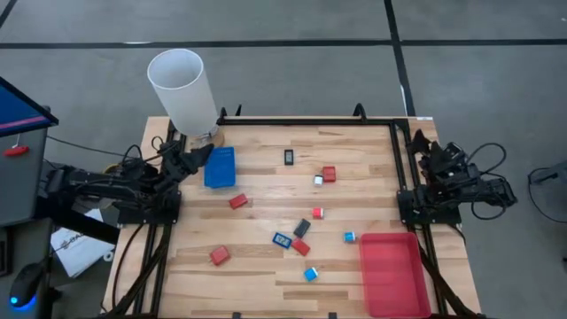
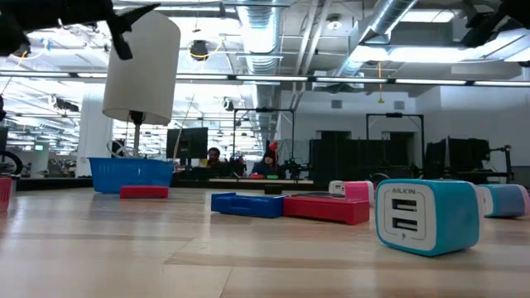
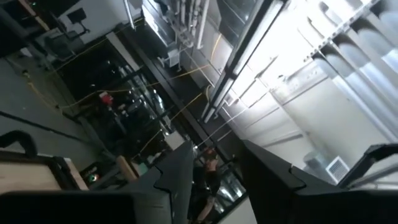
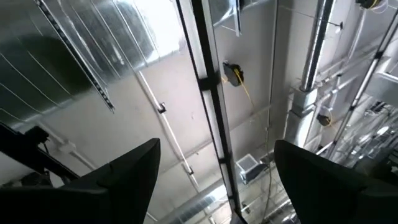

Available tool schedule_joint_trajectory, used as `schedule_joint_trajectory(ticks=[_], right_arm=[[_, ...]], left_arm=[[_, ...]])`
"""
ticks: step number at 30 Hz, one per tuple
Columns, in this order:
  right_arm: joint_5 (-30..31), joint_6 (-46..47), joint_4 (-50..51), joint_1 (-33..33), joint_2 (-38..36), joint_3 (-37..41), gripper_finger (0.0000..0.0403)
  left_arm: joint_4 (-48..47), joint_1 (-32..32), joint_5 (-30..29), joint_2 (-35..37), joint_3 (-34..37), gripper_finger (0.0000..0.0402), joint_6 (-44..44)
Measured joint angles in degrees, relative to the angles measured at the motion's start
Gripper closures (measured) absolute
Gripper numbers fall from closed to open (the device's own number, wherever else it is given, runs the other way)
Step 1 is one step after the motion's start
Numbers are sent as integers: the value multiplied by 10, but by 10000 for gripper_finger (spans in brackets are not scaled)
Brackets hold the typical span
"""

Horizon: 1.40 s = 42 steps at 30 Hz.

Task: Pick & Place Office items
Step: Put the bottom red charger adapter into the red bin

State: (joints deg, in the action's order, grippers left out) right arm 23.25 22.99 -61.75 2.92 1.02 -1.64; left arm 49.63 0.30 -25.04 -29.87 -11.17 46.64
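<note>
From my overhead feed, the left gripper (image 1: 205, 154) sits folded at the desk's (image 1: 266, 275) ten o'clock edge, its fingers parted a little with nothing between them, just beside the blue bin (image 1: 220, 167). The right gripper (image 1: 423, 147) is tucked at the two o'clock edge; its wrist camera points at the ceiling and shows the fingers (image 4: 118, 177) spread wide and empty. The office items lie scattered over the middle of the desk: a black piece (image 1: 289, 157) toward twelve o'clock, a red block (image 1: 329, 174) with a small white one (image 1: 318, 180) touching it, a red piece (image 1: 237, 201) just past the bin toward the centre, and a red block (image 1: 220, 255) near seven o'clock. A cluster of blue, black and red pieces (image 1: 294, 237) sits around centre, and a light blue charger (image 1: 311, 274) lies toward six o'clock. The red tray (image 1: 393, 273) rests at five o'clock. A tall white cylinder (image 1: 182, 89) stands at eleven o'clock.
</note>
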Motion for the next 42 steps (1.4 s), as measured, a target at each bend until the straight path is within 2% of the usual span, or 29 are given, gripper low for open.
schedule_joint_trajectory(ticks=[7, 12, 18, 24, 28, 31, 34, 39, 42], right_arm=[[-3, 54, 1, 0, 31, -32, 97], [67, 91, 42, 0, 47, -56, 97], [95, 192, 107, 0, 65, -58, 97], [-6, 231, 52, 0, 114, -59, 97], [-65, 215, 14, 0, 165, -92, 97], [-94, 179, 14, 0, 208, -141, 97], [-112, 156, 35, 0, 250, -194, 97], [-115, 144, 103, 0, 295, -279, 97], [-126, 140, 134, 0, 308, -321, 97]], left_arm=[[35, 0, 13, -8, -20, 257, -58], [56, 0, 44, -8, -20, 264, -72], [53, 0, 93, -9, -20, 272, -69], [14, -5, 162, -10, -20, 280, 28], [20, -39, 170, -21, -22, 284, 78], [0, -74, 168, -36, -53, 283, 89], [-136, -111, 165, -54, -124, 281, 88], [-588, -163, 194, -123, -312, 281, 60], [-811, -190, 201, -189, -422, 274, 35]])
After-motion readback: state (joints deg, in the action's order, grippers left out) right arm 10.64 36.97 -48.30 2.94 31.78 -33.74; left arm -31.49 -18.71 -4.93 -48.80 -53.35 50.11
